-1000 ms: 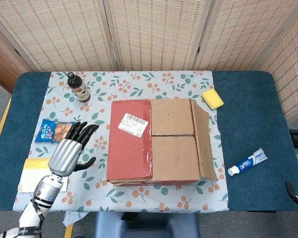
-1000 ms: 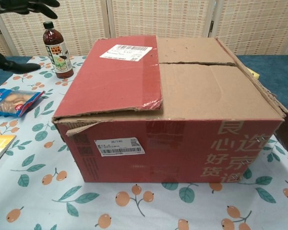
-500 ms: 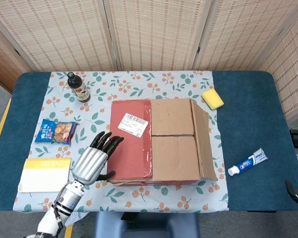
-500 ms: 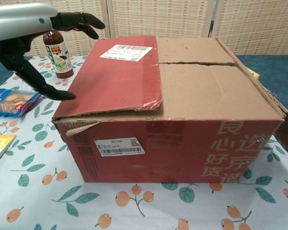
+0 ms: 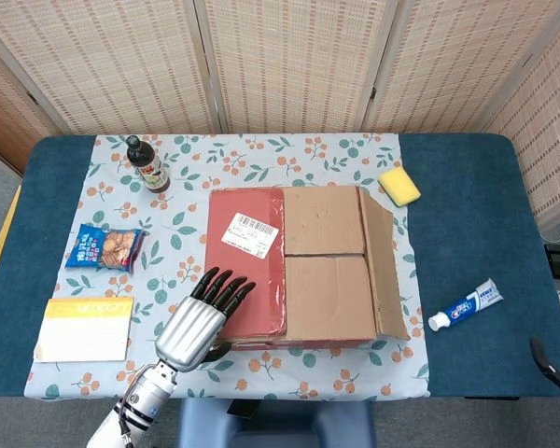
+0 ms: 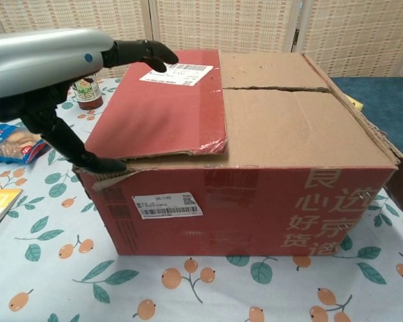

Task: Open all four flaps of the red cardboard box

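The red cardboard box [image 5: 247, 289] [image 6: 255, 201] stands mid-table. Its red left flap [image 5: 247, 271] [image 6: 164, 100], with a white label, lies flat on top. Two brown inner flaps [image 5: 325, 261] [image 6: 289, 114] lie closed, meeting at a seam. The right flap [image 5: 387, 271] is folded out and hangs down the right side. My left hand [image 5: 201, 322] [image 6: 47, 67] is at the box's near-left corner, its fingers [image 6: 138, 52] spread above the red flap and the thumb tip at the torn corner edge; it holds nothing. Only a dark sliver of my right hand [image 5: 551, 364] shows at the lower right edge.
A dark sauce bottle [image 5: 147, 165] [image 6: 87, 90] stands back left. A blue snack bag [image 5: 105, 247] [image 6: 10, 144] and a yellow booklet [image 5: 84, 327] lie left of the box. A yellow sponge [image 5: 399, 186] and a toothpaste tube [image 5: 465, 305] lie to the right.
My left hand has swept right, from above the snack bag to the box's near-left corner, its fingers now over the red flap. The box and flaps have not moved.
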`<state>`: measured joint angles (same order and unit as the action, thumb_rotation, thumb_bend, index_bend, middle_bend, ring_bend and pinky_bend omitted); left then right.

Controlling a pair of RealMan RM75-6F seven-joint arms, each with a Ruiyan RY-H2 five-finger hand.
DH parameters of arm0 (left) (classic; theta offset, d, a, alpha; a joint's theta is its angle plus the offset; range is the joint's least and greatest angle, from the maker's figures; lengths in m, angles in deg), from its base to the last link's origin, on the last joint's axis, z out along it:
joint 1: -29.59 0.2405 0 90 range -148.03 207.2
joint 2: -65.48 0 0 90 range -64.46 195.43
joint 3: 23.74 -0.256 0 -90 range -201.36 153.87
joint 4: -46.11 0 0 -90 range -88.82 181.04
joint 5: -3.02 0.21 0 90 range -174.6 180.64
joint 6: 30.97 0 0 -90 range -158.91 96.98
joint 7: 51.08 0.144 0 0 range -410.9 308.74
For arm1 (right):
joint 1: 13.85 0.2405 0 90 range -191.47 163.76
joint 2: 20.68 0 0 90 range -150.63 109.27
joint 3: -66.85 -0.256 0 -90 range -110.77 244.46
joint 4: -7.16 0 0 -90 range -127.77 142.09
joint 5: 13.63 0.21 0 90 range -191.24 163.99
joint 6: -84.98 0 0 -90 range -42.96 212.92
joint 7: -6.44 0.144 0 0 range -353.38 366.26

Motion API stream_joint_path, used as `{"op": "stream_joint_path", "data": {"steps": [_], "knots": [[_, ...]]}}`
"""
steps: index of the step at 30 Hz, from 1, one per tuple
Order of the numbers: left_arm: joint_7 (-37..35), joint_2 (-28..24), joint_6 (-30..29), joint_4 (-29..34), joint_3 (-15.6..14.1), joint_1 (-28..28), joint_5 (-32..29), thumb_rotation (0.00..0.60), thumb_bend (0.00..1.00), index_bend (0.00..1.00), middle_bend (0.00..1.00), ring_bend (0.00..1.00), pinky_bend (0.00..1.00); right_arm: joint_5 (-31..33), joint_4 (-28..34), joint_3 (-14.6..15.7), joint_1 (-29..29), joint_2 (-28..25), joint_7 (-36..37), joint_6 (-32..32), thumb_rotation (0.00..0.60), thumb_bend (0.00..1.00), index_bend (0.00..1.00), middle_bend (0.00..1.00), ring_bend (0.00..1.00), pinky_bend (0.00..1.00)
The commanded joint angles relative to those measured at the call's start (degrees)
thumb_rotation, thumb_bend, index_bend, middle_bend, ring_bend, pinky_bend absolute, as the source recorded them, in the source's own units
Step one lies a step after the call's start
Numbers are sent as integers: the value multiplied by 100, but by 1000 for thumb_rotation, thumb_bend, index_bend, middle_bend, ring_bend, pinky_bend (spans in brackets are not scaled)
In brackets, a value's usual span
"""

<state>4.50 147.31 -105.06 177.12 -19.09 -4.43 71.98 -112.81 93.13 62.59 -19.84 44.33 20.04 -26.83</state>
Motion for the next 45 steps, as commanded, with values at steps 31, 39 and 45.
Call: {"op": "stream_joint_path", "data": {"steps": [31, 39, 45], "knots": [[-341, 415, -185, -644, -105, 8, 476, 600, 237, 0, 116, 24, 0, -17, -28, -25, -19, -19, 104, -4, 600, 393, 0, 0, 0, 0], [-725, 417, -333, -863, -298, 175, 1196, 600, 241, 0, 116, 34, 0, -74, -45, -4, 3, -24, 162, 20, 600, 394, 0, 0, 0, 0], [-857, 473, -518, -1052, -363, 339, 1634, 600, 241, 0, 116, 37, 0, -73, -40, -7, -3, -10, 119, 13, 600, 394, 0, 0, 0, 0]]}}
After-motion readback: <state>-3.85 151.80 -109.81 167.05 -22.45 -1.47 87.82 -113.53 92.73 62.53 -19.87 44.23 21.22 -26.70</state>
